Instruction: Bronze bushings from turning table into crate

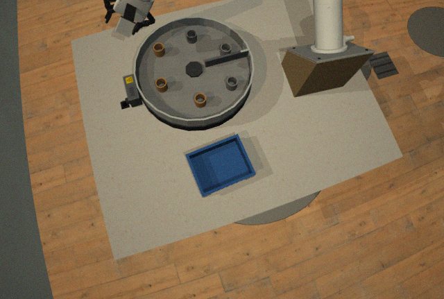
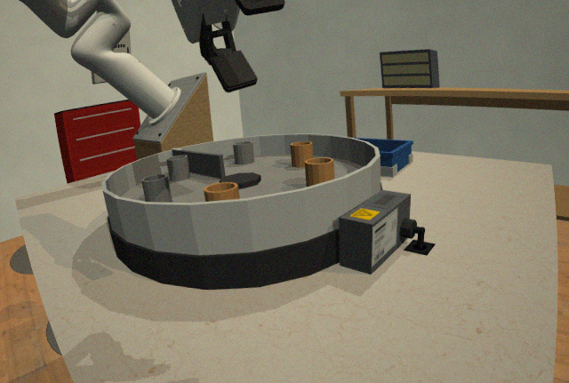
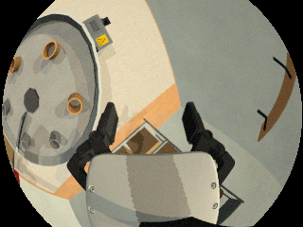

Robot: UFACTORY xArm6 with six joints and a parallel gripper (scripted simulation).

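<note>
The round grey turning table [image 1: 193, 69] carries three bronze bushings [image 1: 159, 49] [image 1: 161, 84] [image 1: 200, 99] on its left and front, and three steel bushings [image 1: 191, 36] [image 1: 225, 48] [image 1: 231, 82] on its back and right. The blue crate [image 1: 219, 164] stands empty in front of the turning table. My gripper [image 1: 127, 23] is open and empty, high above the table's far-left rim, nearest the bronze bushing at the back left. In the exterior view the gripper [image 2: 243, 29] hangs well above the bushings [image 2: 221, 191]. The wrist view shows the open fingers beside the turning table [image 3: 47, 97].
A dark control box with a yellow label [image 1: 130, 89] sits against the turning table's left rim. A dark bar [image 1: 226, 57] runs from the hub to the right rim. The arm's pedestal [image 1: 324, 68] stands to the right. A red cabinet [image 2: 96, 138] and a wooden bench [image 2: 459, 94] stand behind.
</note>
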